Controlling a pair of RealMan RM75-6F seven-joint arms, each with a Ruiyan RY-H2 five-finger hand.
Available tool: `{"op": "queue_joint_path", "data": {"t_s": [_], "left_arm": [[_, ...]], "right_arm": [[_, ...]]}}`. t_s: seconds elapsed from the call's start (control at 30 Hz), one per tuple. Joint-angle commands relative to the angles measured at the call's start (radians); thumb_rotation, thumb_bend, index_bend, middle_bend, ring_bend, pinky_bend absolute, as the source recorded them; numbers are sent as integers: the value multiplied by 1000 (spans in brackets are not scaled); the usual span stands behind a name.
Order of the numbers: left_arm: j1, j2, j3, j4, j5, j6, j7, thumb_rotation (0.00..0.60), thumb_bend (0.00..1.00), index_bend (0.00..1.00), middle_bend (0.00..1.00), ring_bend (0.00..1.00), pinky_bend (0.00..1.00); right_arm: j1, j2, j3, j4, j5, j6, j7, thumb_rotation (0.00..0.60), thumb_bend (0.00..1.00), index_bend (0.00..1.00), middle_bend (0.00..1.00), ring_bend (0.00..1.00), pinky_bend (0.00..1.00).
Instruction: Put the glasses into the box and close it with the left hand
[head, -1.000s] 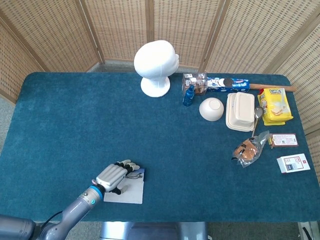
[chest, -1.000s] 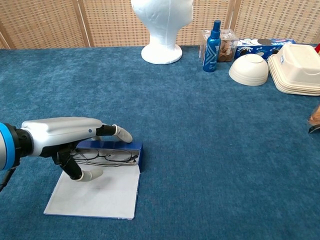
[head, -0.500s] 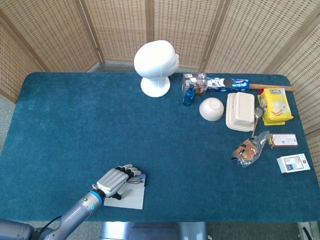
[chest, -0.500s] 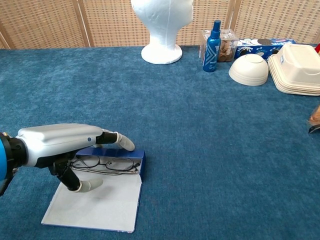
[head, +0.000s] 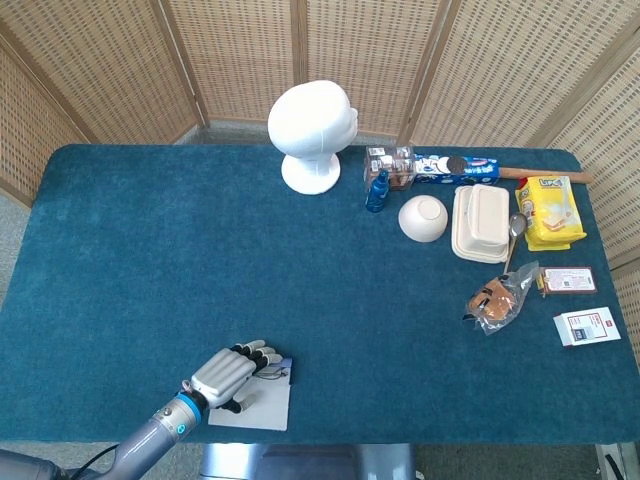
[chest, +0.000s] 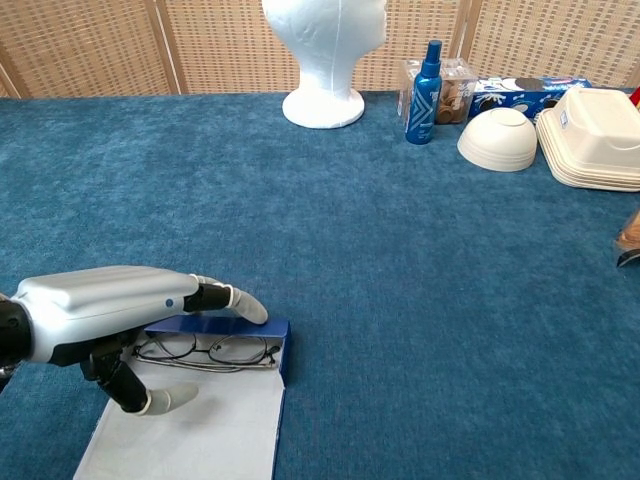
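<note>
So the glasses (chest: 208, 350) were already lying in the blue box (chest: 270, 335), lid (chest: 190, 440) flopped open flat toward the near edge of the tabletop (chest: 400, 300). The left robot hand (chest: 110, 312) was pulling the box toward that edge, fingers (chest: 235, 300) stretched out, gripping nothing. Far right, a clear jar (head: 390, 166) had brownish stuff inside. Couldn't read any labels, too small.

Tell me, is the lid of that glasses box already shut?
No, the box lies open, its white lid flat on the table, and the glasses show inside it beneath the left hand.
</note>
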Motion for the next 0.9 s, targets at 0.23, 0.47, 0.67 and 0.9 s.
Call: {"op": "queue_joint_path", "data": {"t_s": [0.23, 0.47, 0.67, 0.9], "left_arm": [[12, -1, 15, -6, 36, -9, -4, 600, 385, 141, 152, 64, 167], [21, 0, 22, -8, 57, -18, -4, 600, 386, 141, 152, 63, 166], [28, 1, 28, -11, 63, -21, -2, 600, 385, 141, 152, 63, 167], [35, 2, 29, -14, 67, -24, -4, 600, 385, 141, 151, 63, 166]], "right_arm": [[-3, 1, -1, 0, -3, 8, 0, 579, 390, 41, 165, 126, 284], [-7, 2, -2, -4, -4, 14, -2, 577, 391, 41, 165, 126, 284], [-7, 3, -4, -6, -7, 15, -5, 581, 390, 40, 165, 126, 284], [-6, 3, -4, -9, -8, 15, -7, 580, 390, 40, 165, 126, 284]]}}
